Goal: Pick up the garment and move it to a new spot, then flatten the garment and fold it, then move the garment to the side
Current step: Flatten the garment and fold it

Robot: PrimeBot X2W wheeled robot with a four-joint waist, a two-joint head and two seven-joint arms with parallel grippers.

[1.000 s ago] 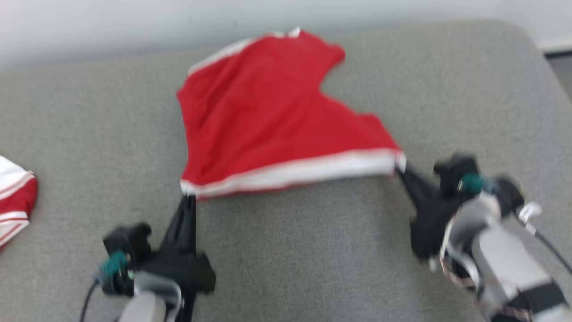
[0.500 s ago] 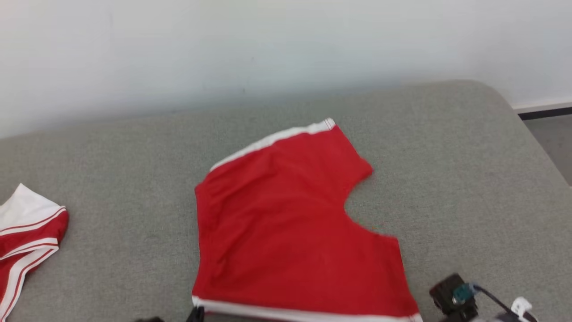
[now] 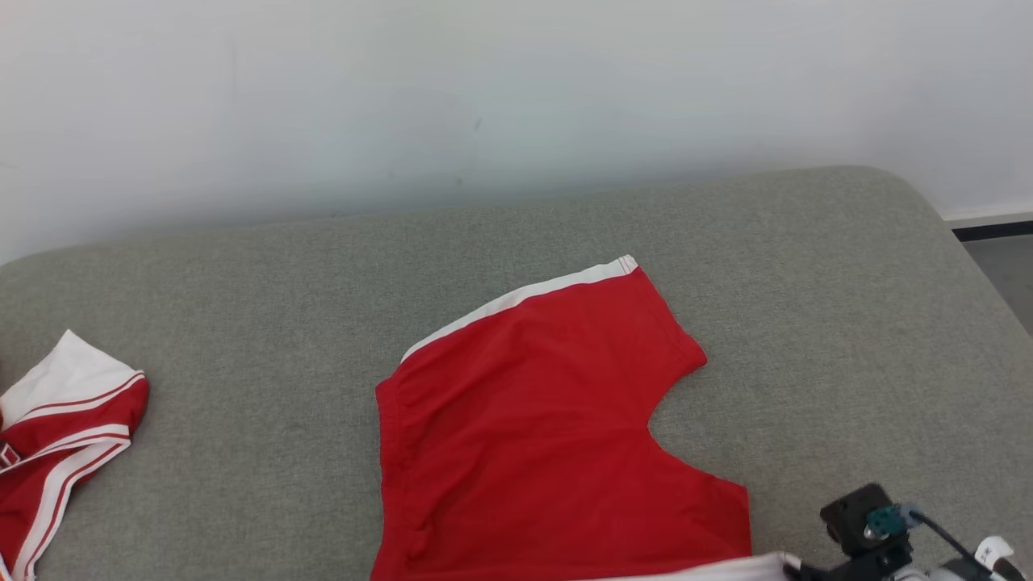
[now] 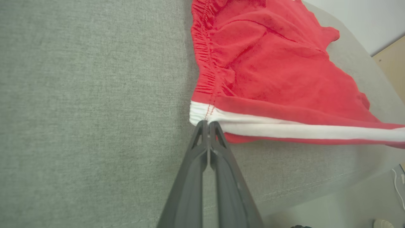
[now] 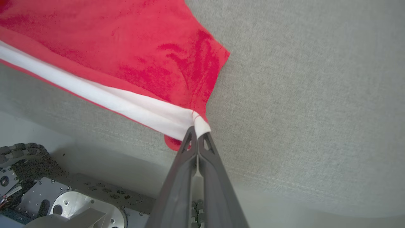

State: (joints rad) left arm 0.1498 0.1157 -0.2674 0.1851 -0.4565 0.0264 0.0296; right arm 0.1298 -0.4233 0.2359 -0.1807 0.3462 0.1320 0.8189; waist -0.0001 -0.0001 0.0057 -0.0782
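At 6 o'clock on the pad (image 3: 242,282), left claw (image 4: 207,123) and right claw (image 5: 196,131) are clamped tight on the hem corners of the shorts (image 3: 533,452). The cloth looks light and limp, best gripped there.

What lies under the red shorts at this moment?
The red shorts rest on the grey cushion, which shows around them. The left gripper and the right gripper pinch the white band's two ends. The patch beneath the cloth is covered.

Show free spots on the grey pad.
Bare: between red shorts and striped garment at left; behind the shorts to the wall; right of them to the pad corner. Crowded: near edge, left gripper and right gripper shut on the hem.
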